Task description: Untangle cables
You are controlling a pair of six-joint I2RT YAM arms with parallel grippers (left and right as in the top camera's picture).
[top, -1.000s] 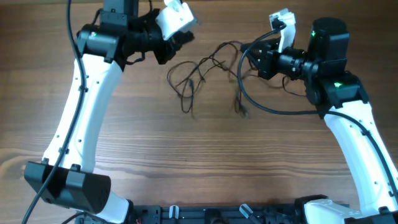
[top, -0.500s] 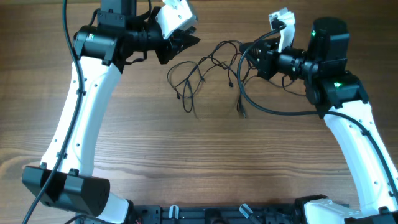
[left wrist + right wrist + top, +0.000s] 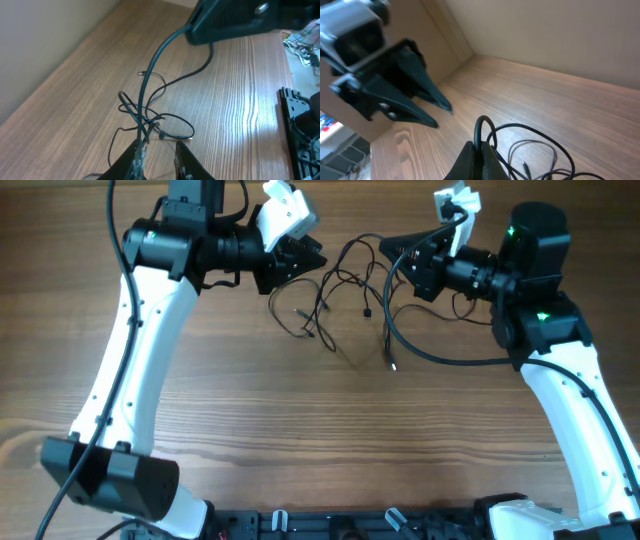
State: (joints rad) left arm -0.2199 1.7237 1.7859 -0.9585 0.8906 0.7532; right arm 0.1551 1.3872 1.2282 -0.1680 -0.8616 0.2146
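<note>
Foreground: the counter (image 3: 320, 440) nearest the arm bases is plain wood, and no strand lies there on its own.
Free ends: a silver-tipped plug (image 3: 392, 365) trails out closest to the bases. A second plug (image 3: 368, 313) sits just behind it. Both lead back into the bunch.
Cables: the cables (image 3: 141, 120) lie toward the far side of the counter, between the two end effectors, crossing one another in loose loops.
Left end effector: the left end effector (image 3: 158, 152) has its jaws a little apart at the left edge of the bunch. No strand runs against either finger (image 3: 134, 159), and none is pinched.
Right end effector: the right end effector (image 3: 479, 150) is closed tight on a loop of the cables that rises from its tips.
Done: by my judgement little is done; the bunch is spread wide rather than tightly coiled.
Left: every strand has yet to be drawn clear of the others.
Hidden: the number of cables and which passes over which are too fine to make out. A thicker dark lead (image 3: 150, 80) cuts across the left wrist view. The right wrist view cuts the bunch off at its lower edge.
</note>
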